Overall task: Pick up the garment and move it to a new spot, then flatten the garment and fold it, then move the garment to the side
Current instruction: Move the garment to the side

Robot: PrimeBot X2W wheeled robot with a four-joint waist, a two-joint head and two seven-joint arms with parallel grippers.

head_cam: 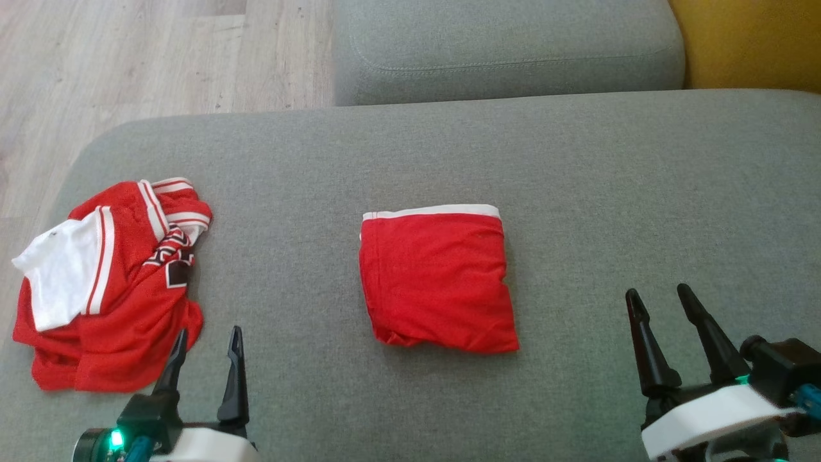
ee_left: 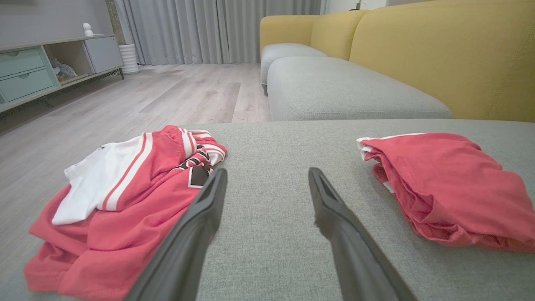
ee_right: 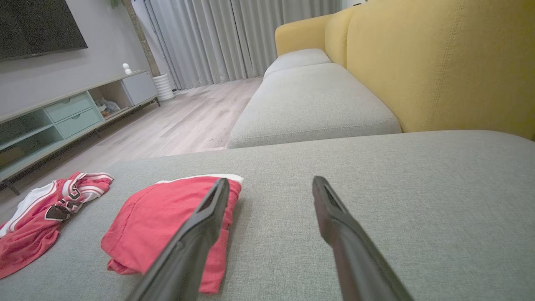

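Note:
A red garment (head_cam: 439, 282) with a white band along its far edge lies folded into a rough square in the middle of the grey cushion (head_cam: 609, 167). The left wrist view has it (ee_left: 451, 188) to the right, the right wrist view (ee_right: 159, 217) to the left. A second red and white garment (head_cam: 109, 301) lies crumpled at the cushion's left end. My left gripper (head_cam: 210, 332) is open and empty just right of that crumpled heap (ee_left: 125, 200). My right gripper (head_cam: 659, 290) is open and empty too, well right of the folded piece. Between each gripper's own fingers (ee_left: 267, 171) (ee_right: 271, 179) there is only bare cushion.
A second grey cushion (head_cam: 507, 45) adjoins at the back, with the yellow backrest (head_cam: 750, 38) to its right. Wooden floor (head_cam: 128, 58) lies beyond the cushion's left and far-left edges. A low cabinet (ee_left: 42, 67) stands against the wall.

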